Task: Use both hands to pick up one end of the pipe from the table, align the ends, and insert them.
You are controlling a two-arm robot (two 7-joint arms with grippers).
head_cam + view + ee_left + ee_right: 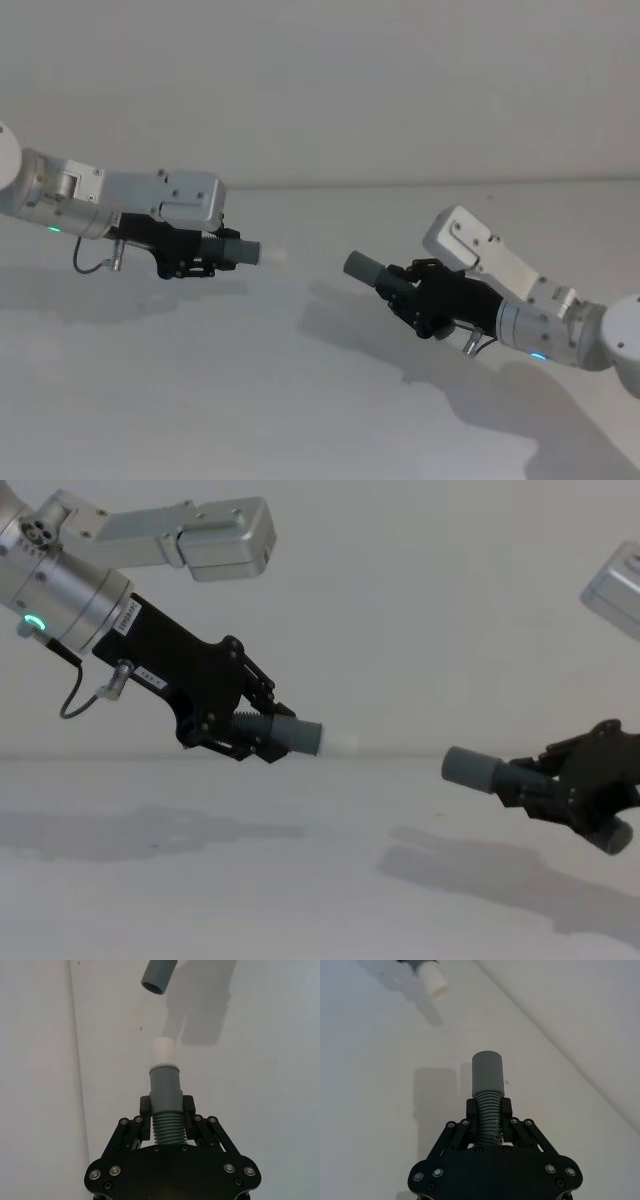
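Note:
My left gripper (203, 256) is shut on the ribbed part of one grey pipe piece (240, 251), whose white tip (272, 256) points right. My right gripper (408, 288) is shut on the ribbed part of the other grey piece (366, 269), with its open mouth facing left. Both pieces hang above the white table (240, 400), a gap apart, the right piece slightly lower. In the left wrist view the white tip (163, 1052) points toward the open mouth (157, 979) beyond it. In the chest view the tip (340, 743) and the mouth (462, 766) face each other.
A pale grey wall (320, 90) rises behind the table's far edge. The arms' shadows lie on the table under the held pieces.

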